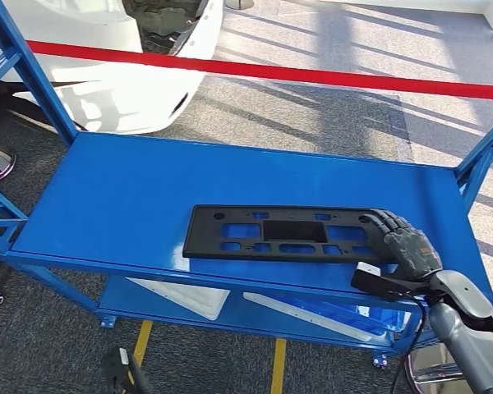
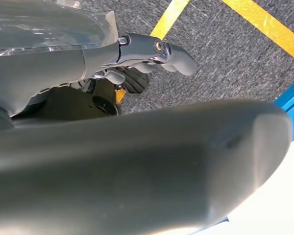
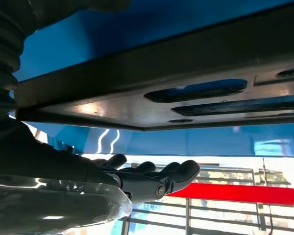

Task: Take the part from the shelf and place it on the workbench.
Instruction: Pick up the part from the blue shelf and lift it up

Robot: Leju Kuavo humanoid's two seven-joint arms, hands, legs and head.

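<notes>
A long black plastic part [image 1: 281, 234] with several cut-outs lies flat on the blue shelf's top deck [image 1: 120, 197], near its front edge. My right hand [image 1: 405, 242] lies at the part's right end, dark fingers over its top face. In the right wrist view the part [image 3: 182, 90] runs close past the camera, and the hand's thumb and fingers [image 3: 153, 178] stretch out apart from it with nothing between them. My left hand [image 2: 145, 61] hangs low over grey carpet, its thumb straight out, holding nothing.
White flat parts [image 1: 181, 297] lie on the lower deck. Blue frame posts [image 1: 36, 82] rise at both ends of the shelf. A red barrier tape [image 1: 356, 78] and a white car body panel [image 1: 113, 90] are behind it. Yellow floor lines [image 1: 278, 365] run in front.
</notes>
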